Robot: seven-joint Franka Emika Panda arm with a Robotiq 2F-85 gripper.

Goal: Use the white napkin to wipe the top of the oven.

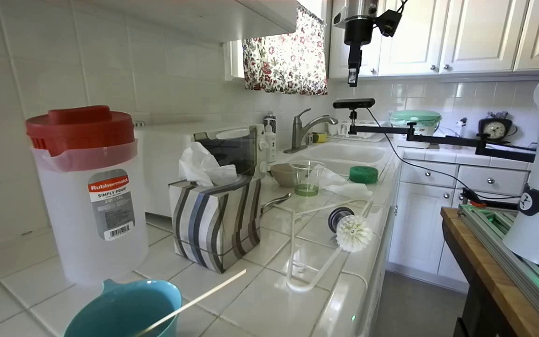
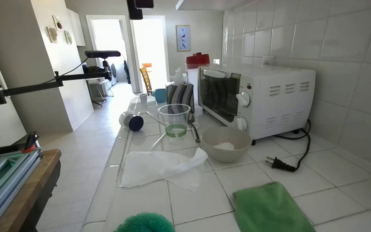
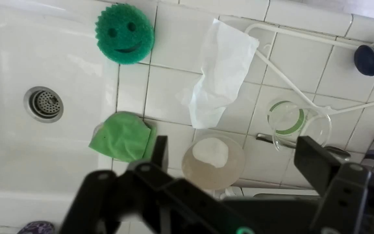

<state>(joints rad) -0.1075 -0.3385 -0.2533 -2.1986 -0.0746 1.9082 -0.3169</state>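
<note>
Over the counter (image 3: 177, 42), a grasp still to make

High in an exterior view hangs the hand (image 1: 353, 78), well above the counter; the wrist view shows its jaws spread wide, with nothing held between them. The white napkin (image 3: 221, 71) lies loosely creased on the counter, between the beige bowl (image 3: 213, 178) and the front edge, one corner at the white plastic hanger (image 3: 304, 35); whether they overlap or merely meet, I cannot tell. By my reading the task is at its first step, the pick-up, which is not yet made.

Next, the hand should shift over the napkin, come straight down and close on a fold. The napkin's raised edge (image 2: 200, 158), near the bowl in an exterior view, looks easiest to pinch; flat parts could slip or leave the jaws scraping the counter. Once lifted, it should pass clear of the bowl and the clear plastic cup (image 2: 175, 127) on its way to the toaster oven (image 2: 262, 103), farther from the front edge. That top probably calls for light, level strokes.
</note>
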